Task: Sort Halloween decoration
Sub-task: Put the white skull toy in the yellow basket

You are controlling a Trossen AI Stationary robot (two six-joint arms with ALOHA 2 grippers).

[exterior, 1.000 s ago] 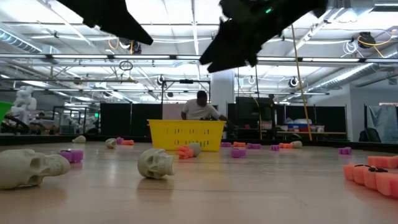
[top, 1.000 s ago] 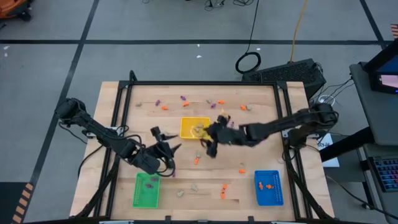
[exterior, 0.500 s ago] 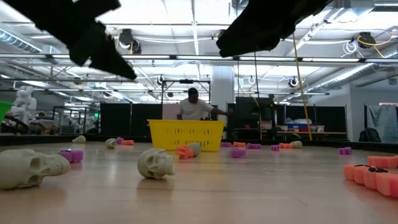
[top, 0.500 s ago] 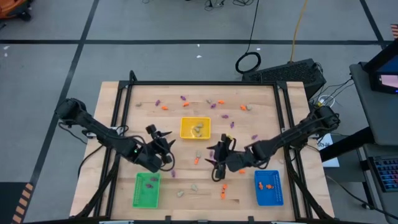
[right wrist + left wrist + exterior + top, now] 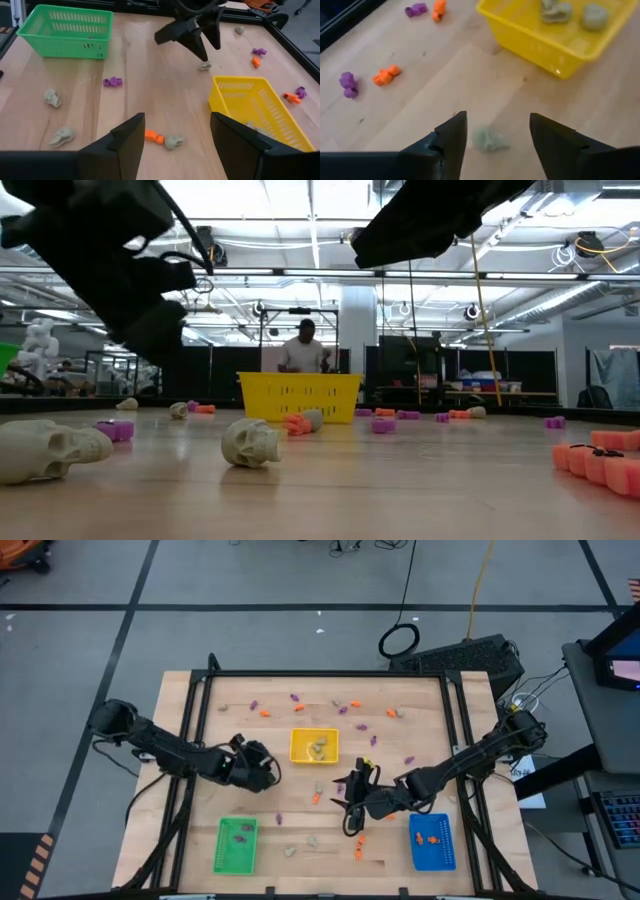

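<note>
Lying between open left end effector point(image 5: 497, 131) fingers: beige trinket point(image 5: 489, 139).

The table point(image 5: 420, 720) was pale wood, its planks smooth with a soft sheen. The yellow tray point(image 5: 520, 30), green tray point(image 5: 65, 30) and blue tray point(image 5: 432, 841) looked like slotted, glossy plastic. The skull trinkets point(image 5: 250, 443) looked matt and moulded, the orange trinkets point(image 5: 386, 76) and purple trinkets point(image 5: 348, 84) soft and matt. Both arms' fingers point(image 5: 125, 145) were matt black.

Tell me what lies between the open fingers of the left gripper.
In the left wrist view, one pale beige-grey trinket lies on the wooden table between the left gripper fingers, untouched; the yellow tray stands beyond.
</note>
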